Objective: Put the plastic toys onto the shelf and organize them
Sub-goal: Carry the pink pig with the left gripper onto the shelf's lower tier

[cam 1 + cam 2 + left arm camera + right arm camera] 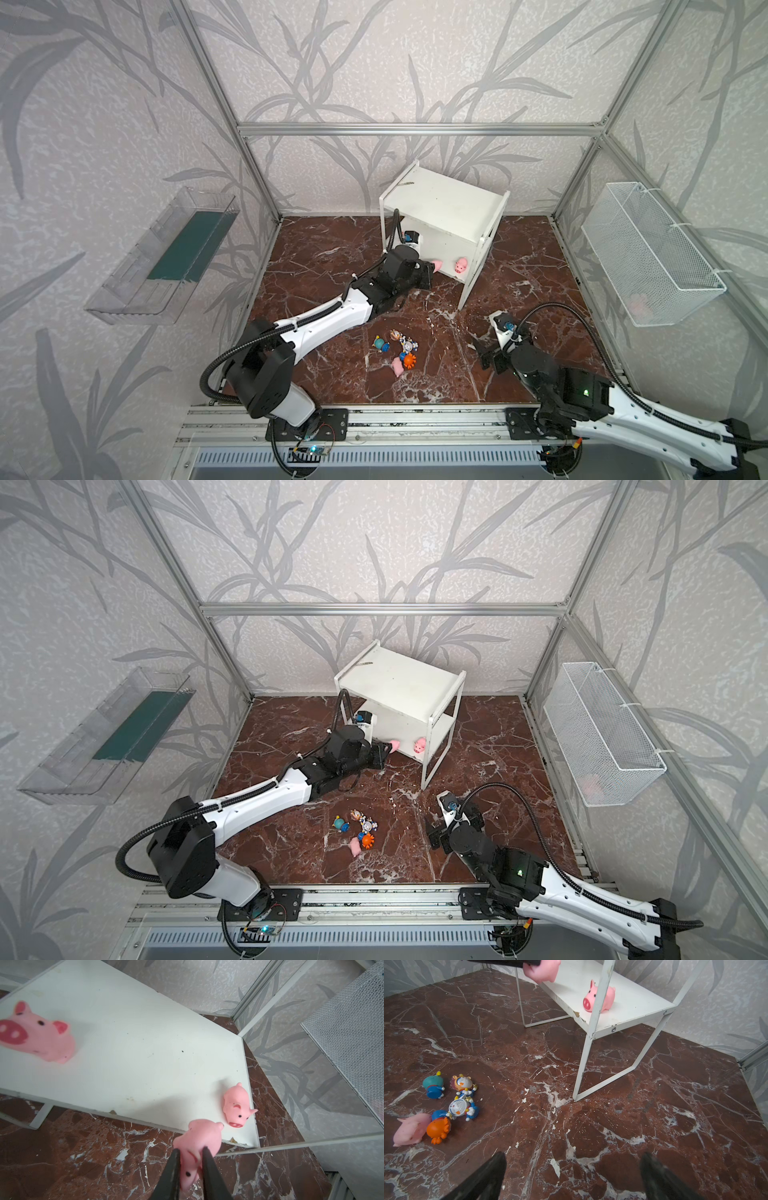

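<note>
Standing on the marble floor [316, 249], the shelf [444, 199] bears two pigs [236, 1105] on its lower board. Left gripper [191, 1152] pinches a third pig [199, 1136] at that board's front edge; right gripper [574, 1156] has its fingers spread wide. Four figurines [458, 1103] and another pig [411, 1129] lie clustered on the floor.

Ok, quick tally. Pink pigs, 4 total: pig no. 1 [35, 1032] & no. 2 [236, 1105] on the lower board of the shelf [145, 1043], no. 3 [199, 1136] pinched in the left gripper [191, 1149], no. 4 [411, 1130] on the floor. Blue-white figurines, also 4: teal cap [432, 1083], brown mane [464, 1082], white-gold [459, 1107], orange spikes [438, 1129]. That's 8 toys w/ clear IDs. Shelf: 1, w/ 2 boards. Grippers: 2, incl. the right gripper [573, 1156]. Clear wall tray [166, 257]: 1. Mesh basket [656, 249]: 1, w/ a pinkish blur inside, can't tell what, not counted.
</note>
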`<move>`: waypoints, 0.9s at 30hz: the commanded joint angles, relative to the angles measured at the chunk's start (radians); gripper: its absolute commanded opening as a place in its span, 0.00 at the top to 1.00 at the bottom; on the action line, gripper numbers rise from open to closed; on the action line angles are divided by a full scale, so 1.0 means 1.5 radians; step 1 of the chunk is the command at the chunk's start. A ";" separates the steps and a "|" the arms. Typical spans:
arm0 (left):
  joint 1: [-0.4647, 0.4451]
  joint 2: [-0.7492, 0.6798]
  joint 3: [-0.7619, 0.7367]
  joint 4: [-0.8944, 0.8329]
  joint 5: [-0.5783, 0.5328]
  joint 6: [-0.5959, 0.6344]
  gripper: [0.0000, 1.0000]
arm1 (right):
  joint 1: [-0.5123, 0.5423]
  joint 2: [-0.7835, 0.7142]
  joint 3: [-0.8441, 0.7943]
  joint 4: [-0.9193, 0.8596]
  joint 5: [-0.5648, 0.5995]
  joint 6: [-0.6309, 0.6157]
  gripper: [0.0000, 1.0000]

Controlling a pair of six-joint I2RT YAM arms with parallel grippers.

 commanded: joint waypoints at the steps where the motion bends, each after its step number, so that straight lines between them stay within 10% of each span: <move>1: -0.001 0.027 0.039 0.048 0.022 0.000 0.79 | -0.002 -0.004 0.006 -0.009 0.009 0.008 0.00; 27: -0.018 0.114 0.092 0.082 -0.036 -0.018 0.78 | -0.002 -0.045 0.010 0.011 -0.021 -0.037 0.00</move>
